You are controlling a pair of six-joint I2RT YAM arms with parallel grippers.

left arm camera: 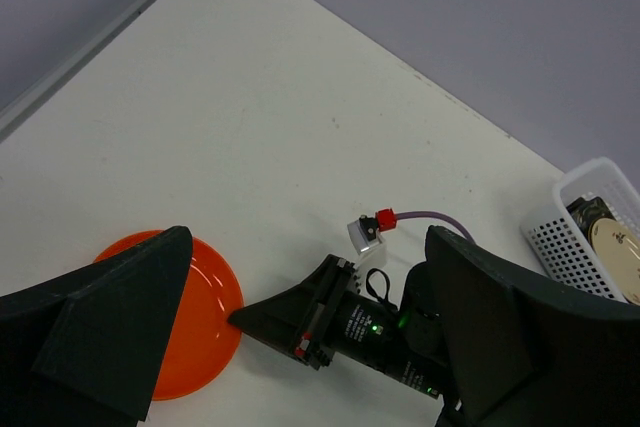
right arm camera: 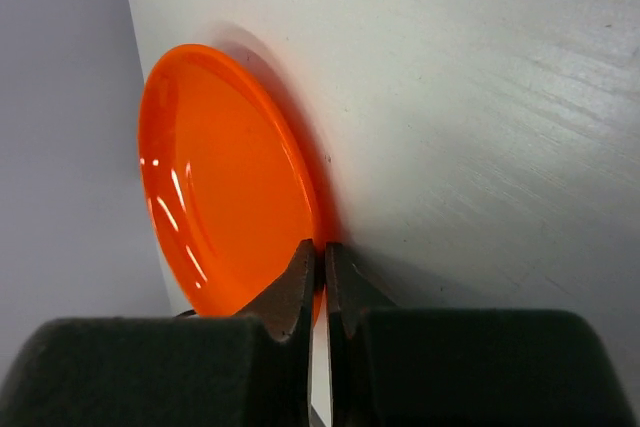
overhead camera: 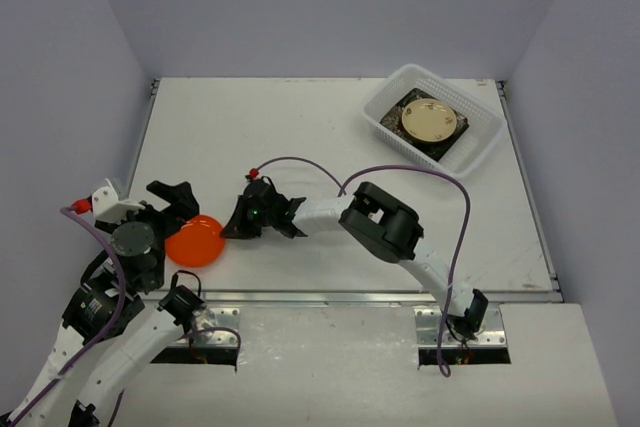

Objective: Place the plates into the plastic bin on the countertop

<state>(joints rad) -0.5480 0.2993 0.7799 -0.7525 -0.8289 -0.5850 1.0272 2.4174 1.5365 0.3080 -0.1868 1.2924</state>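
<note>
The orange plate [overhead camera: 196,243] lies flat on the near left part of the white surface [overhead camera: 300,127], close to the metal rail along the near edge. The right gripper [overhead camera: 232,229] reaches in low from the right, and its fingers [right arm camera: 300,282] are pinched together on the plate's right rim; the right wrist view shows the two dark tips meeting at the edge of the orange disc. The left gripper [left arm camera: 308,247] hangs over the left side of the same plate with its fingers [left arm camera: 120,317] spread wide apart and holding nothing; in its own view one finger covers part of the plate and the other stands off to the right. The plastic bin [overhead camera: 383,109] sits at the far right corner of the surface, well apart from both arms. Inside it a cream plate [overhead camera: 430,122] rests on top of darker plates
</note>
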